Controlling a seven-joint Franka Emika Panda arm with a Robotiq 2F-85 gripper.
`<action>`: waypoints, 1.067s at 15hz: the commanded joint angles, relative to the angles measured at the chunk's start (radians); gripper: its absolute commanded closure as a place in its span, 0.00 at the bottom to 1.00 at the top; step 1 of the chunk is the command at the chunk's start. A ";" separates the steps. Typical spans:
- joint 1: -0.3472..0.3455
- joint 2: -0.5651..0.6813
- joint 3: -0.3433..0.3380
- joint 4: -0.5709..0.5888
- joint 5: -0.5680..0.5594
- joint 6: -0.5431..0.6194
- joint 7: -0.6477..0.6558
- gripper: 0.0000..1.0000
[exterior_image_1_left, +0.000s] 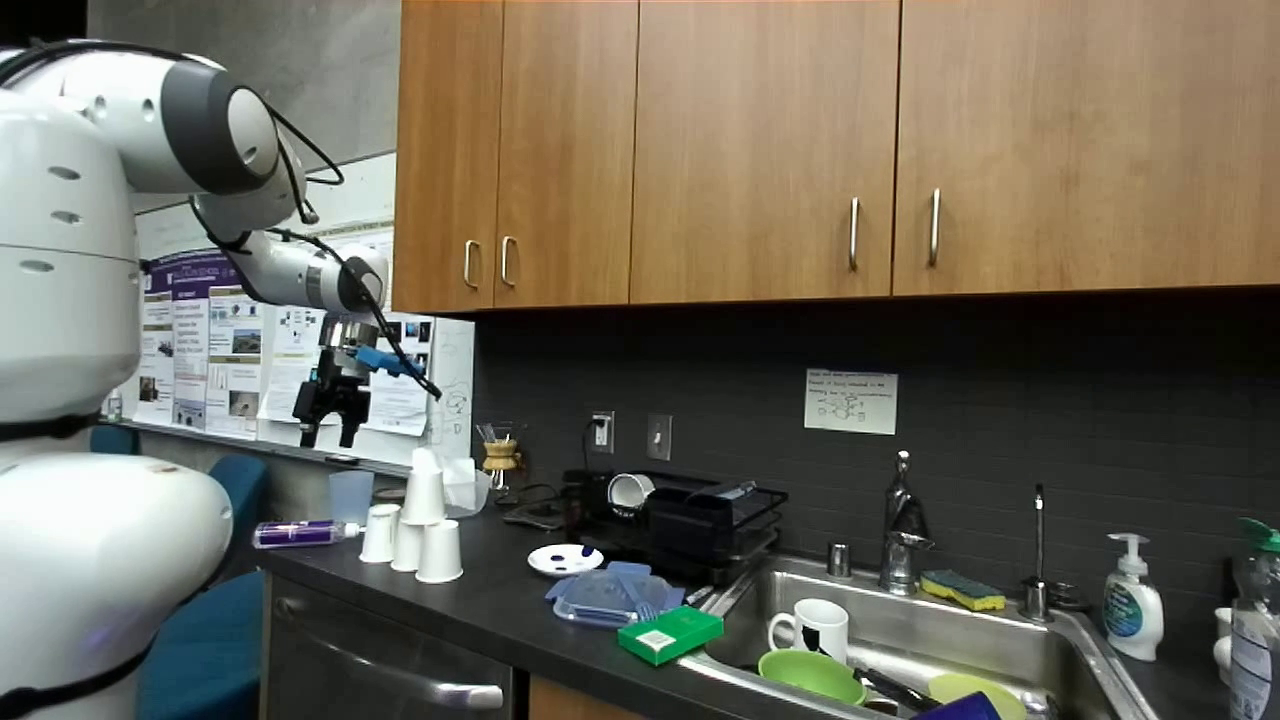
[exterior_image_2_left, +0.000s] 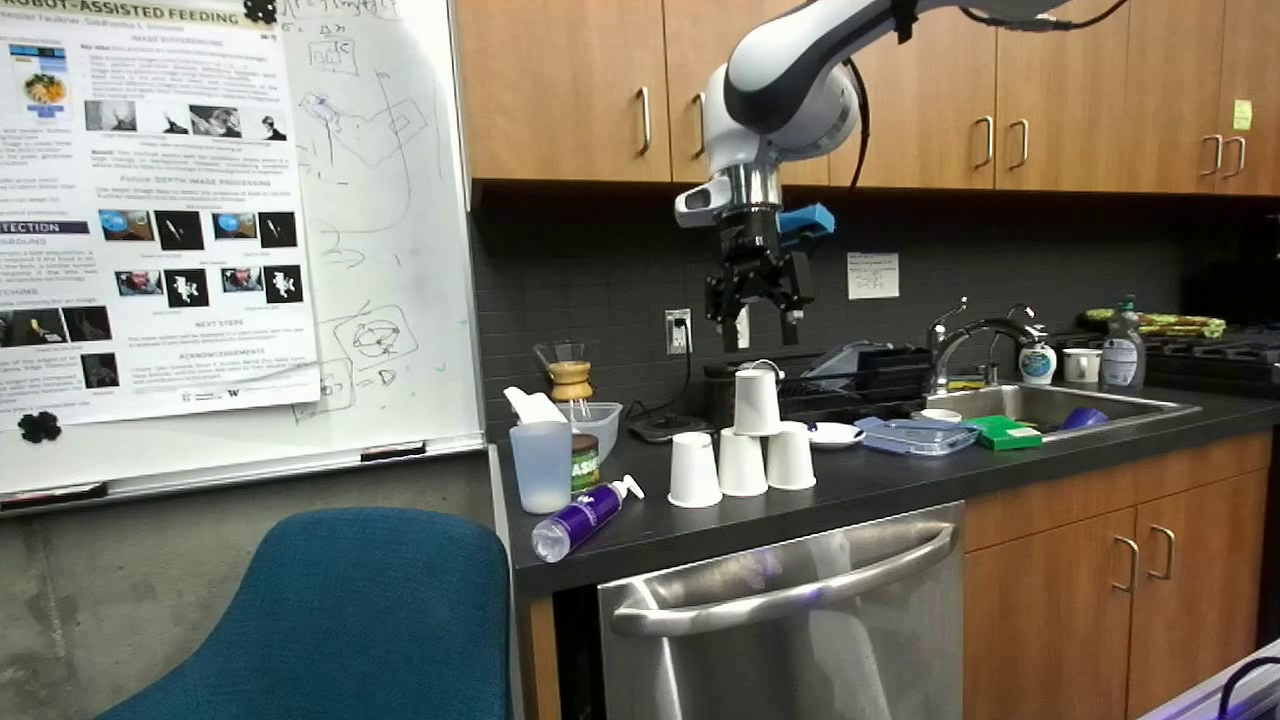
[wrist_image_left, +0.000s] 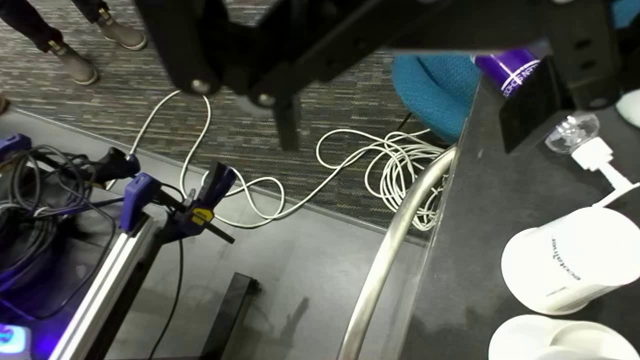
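My gripper (exterior_image_1_left: 328, 440) is open and empty, pointing down in the air. In an exterior view it appears above a small stack of white paper cups: one upside-down cup (exterior_image_2_left: 757, 403) rests on two of three upside-down cups (exterior_image_2_left: 694, 470). The same stack shows in an exterior view (exterior_image_1_left: 440, 552). In the wrist view two white cups (wrist_image_left: 570, 260) show at the lower right, and the fingers (wrist_image_left: 288, 125) stand wide apart with nothing between them. A purple pump bottle (exterior_image_2_left: 585, 515) lies on its side near the counter's end; a finger partly hides it in the wrist view (wrist_image_left: 507, 70).
A translucent blue cup (exterior_image_2_left: 541, 468), a jar (exterior_image_2_left: 585, 462) and a glass coffee maker (exterior_image_2_left: 570, 372) stand behind the bottle. A plate (exterior_image_1_left: 565, 559), lidded container (exterior_image_1_left: 612, 597), green box (exterior_image_1_left: 670, 634), dish rack (exterior_image_1_left: 700, 525) and sink (exterior_image_1_left: 960, 640) follow along the counter. Wooden cabinets (exterior_image_1_left: 765, 150) hang above.
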 joint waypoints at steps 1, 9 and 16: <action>-0.018 0.027 -0.007 0.053 0.019 -0.080 -0.008 0.00; -0.012 0.057 0.019 0.076 -0.041 -0.102 0.060 0.00; -0.006 0.086 0.038 0.108 -0.073 -0.086 0.109 0.00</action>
